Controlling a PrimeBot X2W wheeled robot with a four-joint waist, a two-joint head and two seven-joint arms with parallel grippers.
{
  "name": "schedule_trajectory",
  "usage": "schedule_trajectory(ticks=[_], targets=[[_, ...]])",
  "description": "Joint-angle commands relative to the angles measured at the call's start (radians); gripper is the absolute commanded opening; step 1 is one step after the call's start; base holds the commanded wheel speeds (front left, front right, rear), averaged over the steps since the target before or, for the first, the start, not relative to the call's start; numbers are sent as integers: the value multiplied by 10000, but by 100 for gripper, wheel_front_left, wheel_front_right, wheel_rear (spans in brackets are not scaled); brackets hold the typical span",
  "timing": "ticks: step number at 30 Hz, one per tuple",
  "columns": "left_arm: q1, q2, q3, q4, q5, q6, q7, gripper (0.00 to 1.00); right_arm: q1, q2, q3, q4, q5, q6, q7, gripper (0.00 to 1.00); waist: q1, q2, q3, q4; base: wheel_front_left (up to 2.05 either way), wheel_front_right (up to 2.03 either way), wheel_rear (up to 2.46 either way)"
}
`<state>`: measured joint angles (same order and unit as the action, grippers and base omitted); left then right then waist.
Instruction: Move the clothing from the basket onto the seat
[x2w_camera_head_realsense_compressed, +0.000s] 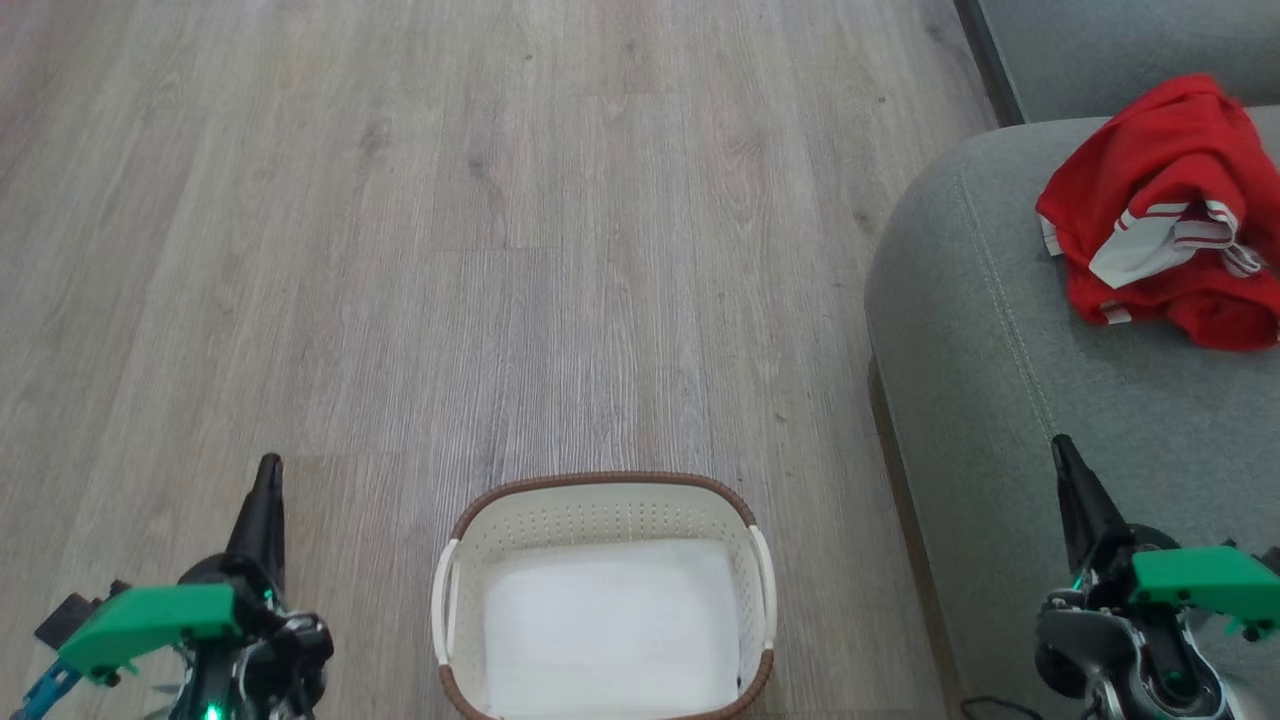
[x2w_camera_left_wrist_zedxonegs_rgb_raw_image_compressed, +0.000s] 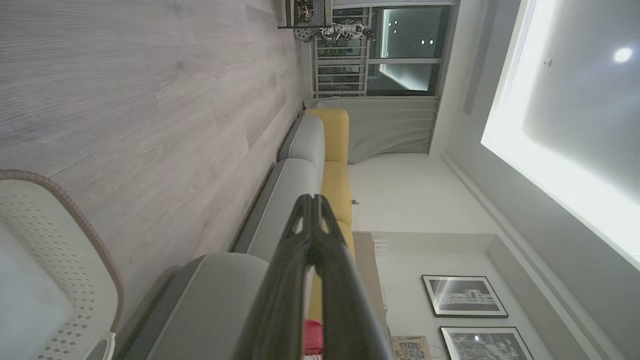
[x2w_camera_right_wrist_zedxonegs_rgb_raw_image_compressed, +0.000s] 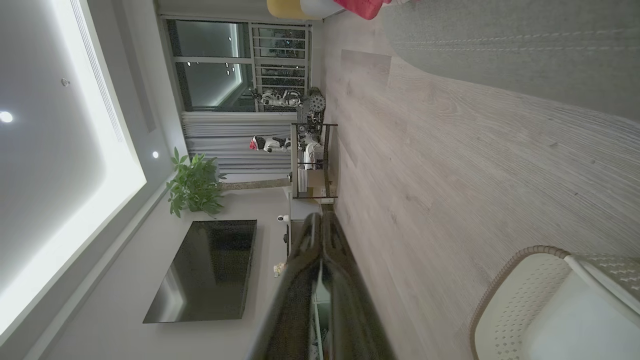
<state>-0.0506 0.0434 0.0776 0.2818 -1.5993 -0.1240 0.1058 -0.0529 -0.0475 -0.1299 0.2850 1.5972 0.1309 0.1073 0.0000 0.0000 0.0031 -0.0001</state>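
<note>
The red clothing (x2w_camera_head_realsense_compressed: 1160, 215) with white panels and striped trim lies crumpled on the grey-green seat (x2w_camera_head_realsense_compressed: 1010, 340) at the upper right. The cream basket (x2w_camera_head_realsense_compressed: 600, 500) with its brown rim stands on the floor at the bottom centre, its white bottom bare. My left gripper (x2w_camera_head_realsense_compressed: 268, 468) is shut with nothing in it, over the floor left of the basket. Over the seat's front part my right gripper (x2w_camera_head_realsense_compressed: 1062, 447) is shut, holding nothing. In the left wrist view the shut gripper (x2w_camera_left_wrist_zedxonegs_rgb_raw_image_compressed: 313, 200) points past the seat (x2w_camera_left_wrist_zedxonegs_rgb_raw_image_compressed: 210, 300), with the basket (x2w_camera_left_wrist_zedxonegs_rgb_raw_image_compressed: 60, 260) at the left and a strip of red clothing (x2w_camera_left_wrist_zedxonegs_rgb_raw_image_compressed: 313, 337) showing between its fingers. The right wrist view shows the shut gripper (x2w_camera_right_wrist_zedxonegs_rgb_raw_image_compressed: 320, 218), the basket (x2w_camera_right_wrist_zedxonegs_rgb_raw_image_compressed: 520, 295) and the seat (x2w_camera_right_wrist_zedxonegs_rgb_raw_image_compressed: 525, 45).
Grey wood floor (x2w_camera_head_realsense_compressed: 450, 250) spreads ahead and to the left. A second sofa section (x2w_camera_head_realsense_compressed: 1120, 50) sits at the upper right, beyond a dark gap. Far off stand a rack (x2w_camera_right_wrist_zedxonegs_rgb_raw_image_compressed: 312, 160), a plant (x2w_camera_right_wrist_zedxonegs_rgb_raw_image_compressed: 195, 185) and a dark screen (x2w_camera_right_wrist_zedxonegs_rgb_raw_image_compressed: 210, 270).
</note>
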Motion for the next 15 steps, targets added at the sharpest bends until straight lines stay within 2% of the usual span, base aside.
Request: schedule_trajectory(ticks=[1, 15], targets=[[-577, 68, 370, -362, -87, -67, 81, 0, -551, -28, 161, -402, 114, -2, 59, 0, 0, 0, -1, 1, 0, 0, 0], [-576, 68, 368, -363, -89, -67, 79, 0, -551, -28, 161, -403, 115, -2, 59, 0, 0, 0, -1, 1, 0, 0, 0]])
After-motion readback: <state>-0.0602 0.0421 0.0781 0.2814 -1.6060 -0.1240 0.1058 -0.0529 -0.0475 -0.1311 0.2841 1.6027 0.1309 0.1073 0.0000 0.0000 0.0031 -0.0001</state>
